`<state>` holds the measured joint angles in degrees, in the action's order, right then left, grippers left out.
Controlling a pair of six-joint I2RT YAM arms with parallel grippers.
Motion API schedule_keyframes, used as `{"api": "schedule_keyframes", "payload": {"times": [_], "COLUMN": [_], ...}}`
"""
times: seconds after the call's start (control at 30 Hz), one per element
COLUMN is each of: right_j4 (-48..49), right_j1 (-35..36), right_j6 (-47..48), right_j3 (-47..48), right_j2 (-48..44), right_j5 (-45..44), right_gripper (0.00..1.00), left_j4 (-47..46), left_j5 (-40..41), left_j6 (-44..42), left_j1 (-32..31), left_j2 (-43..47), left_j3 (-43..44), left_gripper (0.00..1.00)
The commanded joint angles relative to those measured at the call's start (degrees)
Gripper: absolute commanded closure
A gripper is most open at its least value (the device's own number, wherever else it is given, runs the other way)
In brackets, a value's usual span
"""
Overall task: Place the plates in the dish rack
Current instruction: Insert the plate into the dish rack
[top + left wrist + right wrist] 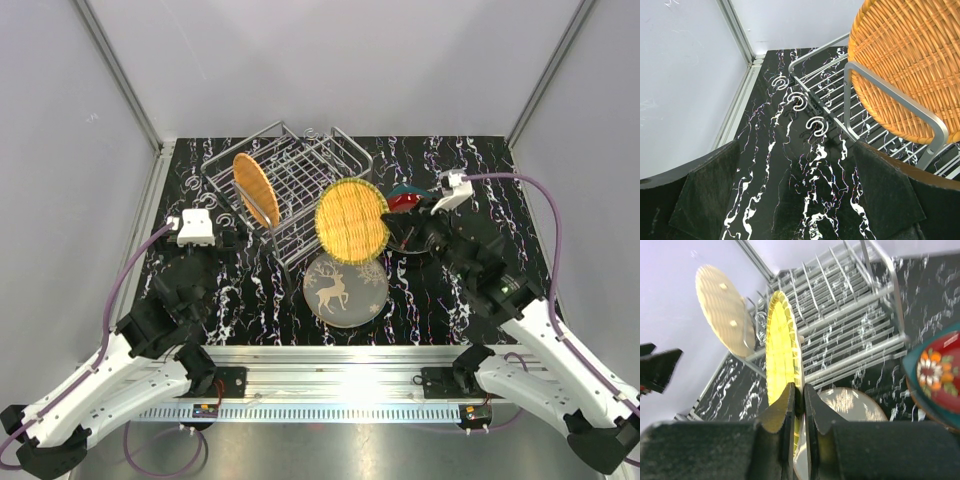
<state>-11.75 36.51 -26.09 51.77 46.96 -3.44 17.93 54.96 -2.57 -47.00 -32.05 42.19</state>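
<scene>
Closest in the right wrist view, your right gripper is pinching the rim of the yellow woven plate. Its jaws are pressing almost together because that edge is so thin. You are holding the plate on edge and clear of the table, since only an upright plate is going to slip between the wires of the dish rack.

From above, the yellow plate is hanging at the rack's near right corner, over the far edge of the grey reindeer plate. That one is lying flat on the table just in front of the rack. Whether the yellow plate is touching the rack's rail I cannot tell.

The orange woven plate is standing on edge at the rack's left end and leaning on the rail. So, by my judgement, you are working on the second plate, with several waiting. The red plate is resting in a dark teal plate just right of the rack, close beside your right wrist.

Your left gripper is hovering high over the table, spread wide and gripping nothing. It is facing the orange plate from beside the rack, well placed, I judge, for steadying a leaning plate.
</scene>
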Motion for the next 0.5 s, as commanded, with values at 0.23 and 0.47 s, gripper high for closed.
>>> {"api": "schedule_keyframes", "payload": {"times": [0.23, 0.47], "right_j4": [3.4, 2.2], "right_j1": [1.2, 8.3], "right_j6": [8.1, 14.5], "right_j3": [15.5, 23.6], "right_j2": [9.2, 18.2], "right_j5": [-0.6, -8.1], "right_gripper": [1.0, 1.0], "left_j4": [-2.1, -2.2], "left_j5": [1.4, 1.5], "left_j6": [0.2, 0.2], "left_j1": [0.6, 0.7], "left_j2": [0.6, 1.0], "left_j3": [1.3, 1.3], "left_gripper": [0.01, 0.01]}}
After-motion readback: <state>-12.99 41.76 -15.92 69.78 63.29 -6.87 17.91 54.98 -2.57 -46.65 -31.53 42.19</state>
